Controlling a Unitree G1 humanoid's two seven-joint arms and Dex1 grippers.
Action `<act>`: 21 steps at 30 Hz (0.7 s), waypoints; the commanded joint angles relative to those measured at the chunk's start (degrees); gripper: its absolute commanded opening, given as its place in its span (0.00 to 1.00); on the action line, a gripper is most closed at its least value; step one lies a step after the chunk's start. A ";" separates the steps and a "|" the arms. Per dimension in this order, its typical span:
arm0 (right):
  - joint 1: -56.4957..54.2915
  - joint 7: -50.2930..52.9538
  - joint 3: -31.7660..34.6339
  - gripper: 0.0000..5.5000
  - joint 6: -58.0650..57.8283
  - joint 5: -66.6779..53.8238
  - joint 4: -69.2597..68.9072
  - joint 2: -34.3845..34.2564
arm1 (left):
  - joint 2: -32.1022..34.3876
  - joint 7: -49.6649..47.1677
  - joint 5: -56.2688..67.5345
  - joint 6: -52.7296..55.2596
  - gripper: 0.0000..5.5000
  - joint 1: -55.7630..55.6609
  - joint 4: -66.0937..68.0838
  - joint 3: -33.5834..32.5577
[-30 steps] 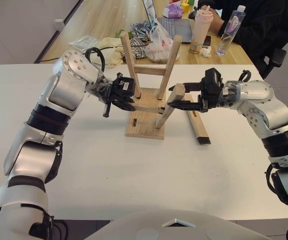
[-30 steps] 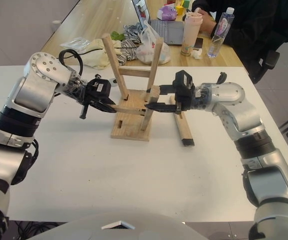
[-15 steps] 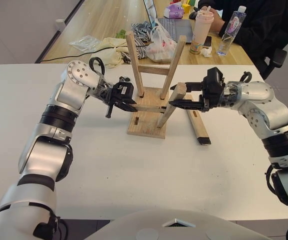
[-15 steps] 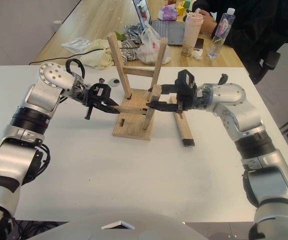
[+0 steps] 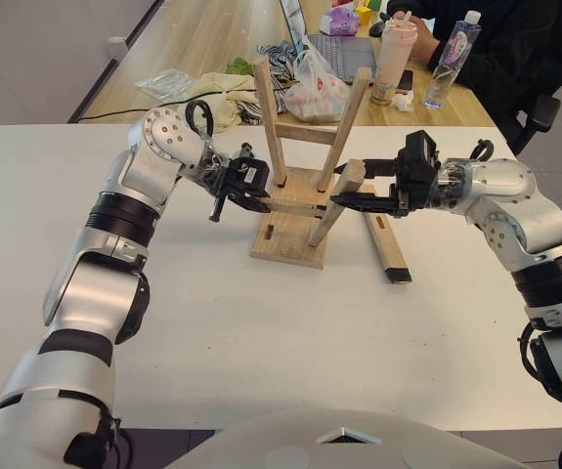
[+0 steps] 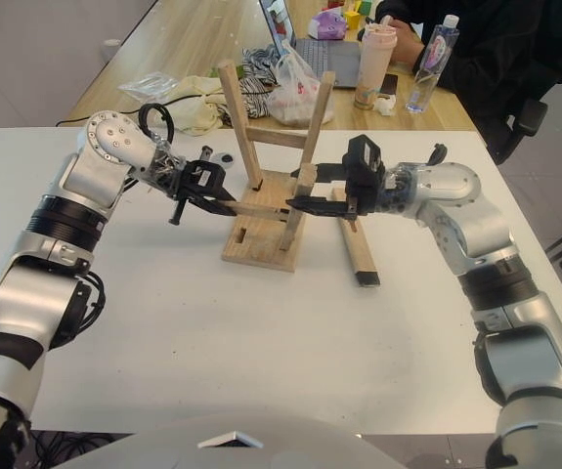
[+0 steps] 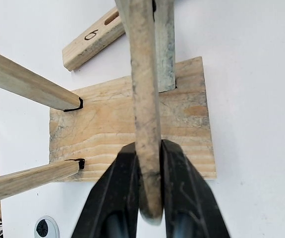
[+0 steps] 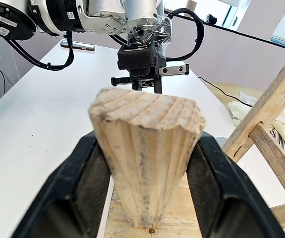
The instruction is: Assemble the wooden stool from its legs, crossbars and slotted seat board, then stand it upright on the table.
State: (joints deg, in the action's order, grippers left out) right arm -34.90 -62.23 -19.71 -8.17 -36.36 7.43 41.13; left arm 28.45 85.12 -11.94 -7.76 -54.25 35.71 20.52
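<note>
The loose wooden piece (image 5: 389,249), at 3 o'clock from the seat board (image 5: 282,237), had its far end hidden behind the fingers (image 5: 359,203) of the right gripper (image 5: 351,186).

Bright, even light, soft shadows; wrist-view foregrounds perhaps slightly out of focus.

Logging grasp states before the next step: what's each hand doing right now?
Left hand: closed on a crossbar.
Right hand: closed on a stool leg.
</note>
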 commanded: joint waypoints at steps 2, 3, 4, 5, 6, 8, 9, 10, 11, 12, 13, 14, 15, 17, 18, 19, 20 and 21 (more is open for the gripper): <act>6.33 -3.95 -17.48 0.37 -6.27 14.39 -0.42 -6.08 | -13.67 -7.33 1.12 -4.74 0.07 -9.30 -10.04 3.06; 6.32 -3.97 -17.55 0.37 -6.33 14.43 -0.41 -6.06 | -13.65 -7.45 1.02 -4.61 0.07 -9.35 -11.03 3.03; 6.29 -4.00 -17.62 0.37 -6.39 14.47 -0.39 -6.05 | -13.59 -7.47 0.97 -4.39 0.07 -9.44 -11.79 2.99; 6.26 -4.01 -17.68 0.37 -6.43 14.51 -0.36 -6.07 | -13.50 -7.39 0.94 -4.25 0.08 -9.56 -12.31 2.92; 6.22 -4.02 -17.75 0.37 -6.48 14.55 -0.32 -6.10 | -13.42 -7.36 0.84 -4.20 0.08 -9.70 -12.77 2.81; 6.17 -4.03 -17.78 0.37 -6.57 14.56 -0.34 -6.07 | -13.57 -7.31 0.79 -3.79 0.08 -10.06 -13.62 2.48; 6.15 -4.00 -17.80 0.37 -6.60 14.58 -0.32 -6.11 | -13.69 -7.19 0.82 -3.42 0.08 -10.08 -14.24 2.32; 6.10 -4.01 -17.81 0.37 -6.62 14.58 -0.27 -6.15 | -13.82 -7.01 1.01 -2.93 0.08 -9.95 -15.04 2.19; 6.06 -4.02 -17.82 0.37 -6.63 14.59 -0.22 -6.18 | -13.91 -6.85 1.14 -2.51 0.08 -9.80 -15.69 2.11; 5.98 -4.05 -17.81 0.37 -6.64 14.57 -0.10 -6.22 | -13.98 -6.69 1.28 -2.11 0.08 -9.74 -16.27 2.05; 5.93 -4.06 -17.80 0.37 -6.63 14.57 0.00 -6.24 | -14.08 -6.66 1.41 -1.74 0.08 -9.74 -16.80 1.96; 5.91 -4.05 -17.79 0.37 -6.56 14.60 0.18 -6.29 | -14.19 -6.72 1.45 -1.41 0.08 -9.89 -17.20 1.83; 5.87 -4.05 -17.76 0.37 -6.46 14.67 0.42 -6.39 | -14.39 -6.95 1.43 -1.02 0.08 -10.15 -17.50 1.63; 5.81 -4.04 -17.72 0.37 -6.28 14.81 0.78 -6.57 | -14.80 -7.82 1.02 -0.25 0.08 -10.46 -17.93 1.28; 5.82 -4.00 -17.69 0.37 -6.20 14.85 0.89 -6.63 | -14.78 -7.81 0.64 0.55 0.08 -10.42 -18.28 1.41; 5.76 -3.99 -17.69 0.37 -6.17 14.86 0.98 -6.71 | -14.65 -7.60 0.41 1.29 0.08 -10.27 -18.62 1.51; 5.76 -3.98 -17.68 0.37 -6.10 14.90 1.06 -6.77 | -14.59 -7.49 0.26 2.06 0.08 -9.99 -18.85 1.51; 5.81 -3.98 -17.67 0.37 -6.02 14.94 1.15 -6.80 | -14.50 -7.38 0.06 2.44 0.08 -9.74 -18.88 1.56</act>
State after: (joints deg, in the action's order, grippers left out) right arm -35.34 -62.20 -19.72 -7.57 -35.69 7.42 41.21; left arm 28.45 85.12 -17.28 -2.71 -54.48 28.10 20.49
